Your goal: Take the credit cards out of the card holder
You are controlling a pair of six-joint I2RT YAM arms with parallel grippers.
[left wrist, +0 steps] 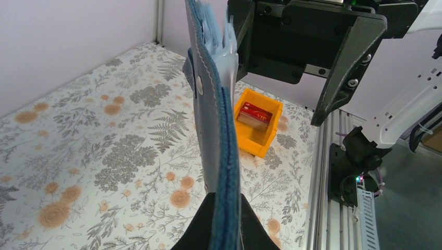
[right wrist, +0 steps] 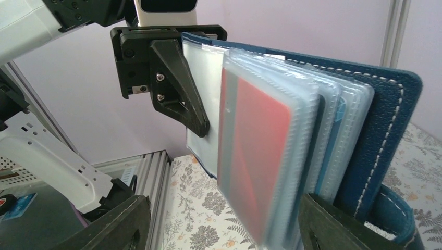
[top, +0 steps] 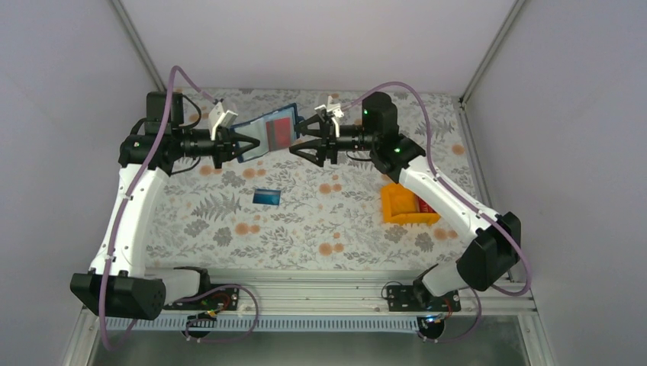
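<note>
The card holder was held up in the air above the far part of the table, between the two arms and clear of the cloth. It was clamped at its left edge by the left gripper, whose jaws were pressed tight on the stitched navy cover. In the left wrist view the holder was seen edge-on, rising upright from between the fingers.

The holder was open, and its clear sleeves were fanned toward the right wrist camera. A red card was lodged in the front sleeve.

The right gripper was set at the holder's right edge with its jaws spread wide, one finger on either side of the sleeves. Nothing was gripped by it.

A blue card was lying flat on the table, near the middle and a little toward the left edge. An orange bin was standing near the right edge, partly covered by the right arm, and a second red card was lying inside it.
</note>
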